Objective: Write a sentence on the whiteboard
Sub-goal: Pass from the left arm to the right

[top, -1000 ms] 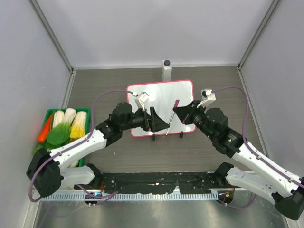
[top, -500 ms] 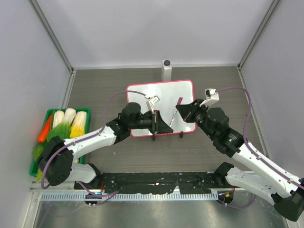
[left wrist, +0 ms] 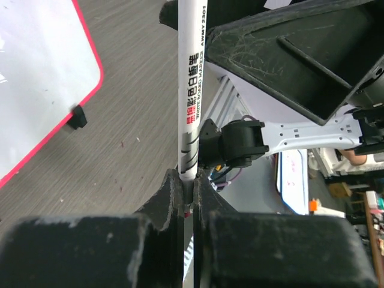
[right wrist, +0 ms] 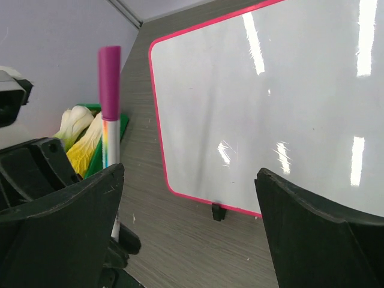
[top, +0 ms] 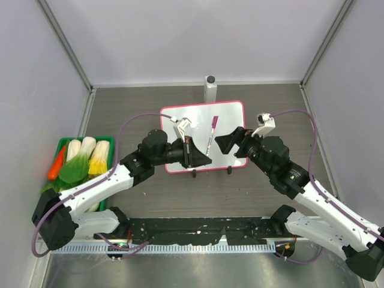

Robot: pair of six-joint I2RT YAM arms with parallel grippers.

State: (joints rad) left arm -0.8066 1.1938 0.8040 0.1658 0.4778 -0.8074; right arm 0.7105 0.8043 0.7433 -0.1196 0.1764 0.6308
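Left wrist view: my left gripper [left wrist: 187,198] is clamped on the tail of the marker [left wrist: 191,90], a slim white plastic barrel with printed lettering. My right gripper [right wrist: 189,180] stands wide just beside it, holding nothing. The magenta cap [right wrist: 109,81] is on, so uncapping looks next: pinch it, pull straight. The whiteboard [right wrist: 270,90] lies flat on the grey woodgrain table [left wrist: 132,120], glossy, pink-framed, round-cornered, with no sentence yet.

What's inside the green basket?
An orange carrot, leafy white-and-green vegetables and a yellow one. The left arm covers the near end of the basket, so anything lying there is hidden.
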